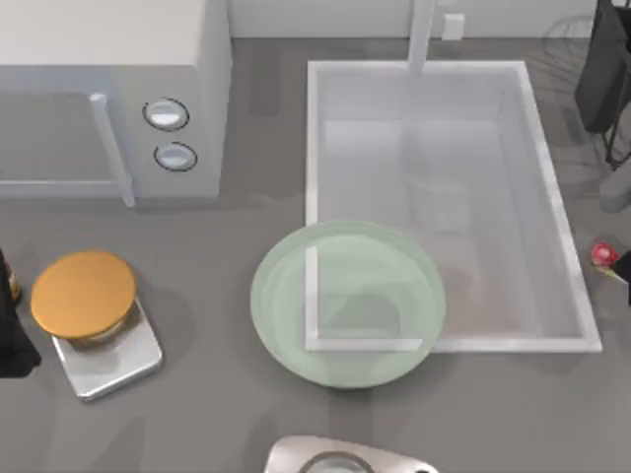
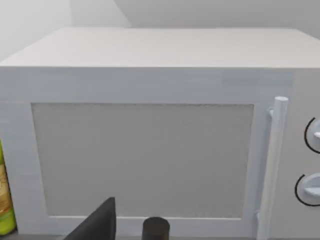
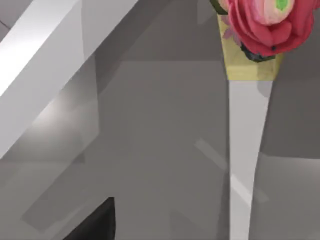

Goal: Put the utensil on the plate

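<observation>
The plate (image 1: 345, 301), a large pale green glassy dish, sits at the middle of the table, overlapping the sink's front left corner. The utensil's red-pink knob (image 1: 603, 255) shows at the top view's far right, on the counter beside the sink. The right wrist view looks closely down on that knob (image 3: 265, 25) and on the utensil's thin pale handle (image 3: 245, 150). A dark part of my right gripper (image 3: 95, 222) hangs just above the counter near the handle. My right arm (image 1: 606, 69) stands at the back right. My left arm (image 1: 10, 330) is parked at the left edge.
A white sink basin (image 1: 552, 197) fills the back right. A microwave (image 1: 108, 89) stands at the back left, and the left wrist view faces its door (image 2: 145, 160). An orange disc (image 1: 84, 293) rests on a silver square base (image 1: 118, 360). A silver object (image 1: 340, 458) lies at the front edge.
</observation>
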{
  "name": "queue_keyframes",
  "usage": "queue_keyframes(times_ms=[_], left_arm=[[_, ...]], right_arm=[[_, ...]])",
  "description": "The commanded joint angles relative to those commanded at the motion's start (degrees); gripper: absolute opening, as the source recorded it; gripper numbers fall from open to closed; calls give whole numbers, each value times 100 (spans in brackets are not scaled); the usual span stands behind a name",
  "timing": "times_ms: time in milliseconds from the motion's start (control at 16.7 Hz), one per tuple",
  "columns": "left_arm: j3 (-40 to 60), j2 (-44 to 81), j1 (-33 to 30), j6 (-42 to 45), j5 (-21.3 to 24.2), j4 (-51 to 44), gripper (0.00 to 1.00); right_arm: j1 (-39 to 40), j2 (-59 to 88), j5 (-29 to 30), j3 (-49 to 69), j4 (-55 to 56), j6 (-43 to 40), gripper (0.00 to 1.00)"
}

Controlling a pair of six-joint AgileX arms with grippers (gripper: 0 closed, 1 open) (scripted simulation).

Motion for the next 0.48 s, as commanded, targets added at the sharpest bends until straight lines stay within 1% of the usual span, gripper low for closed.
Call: queue_keyframes(times_ms=[120,240,480], left_arm=[[0,0,0,0,0,0,100],[0,0,0,0,0,0,100],[0,0,0,0,0,0,100]], right_arm=[[-1,222,1,-282,513,2,100],[-1,371,2,-456,801,0,100],[-2,402,3,-493,856,0,100]])
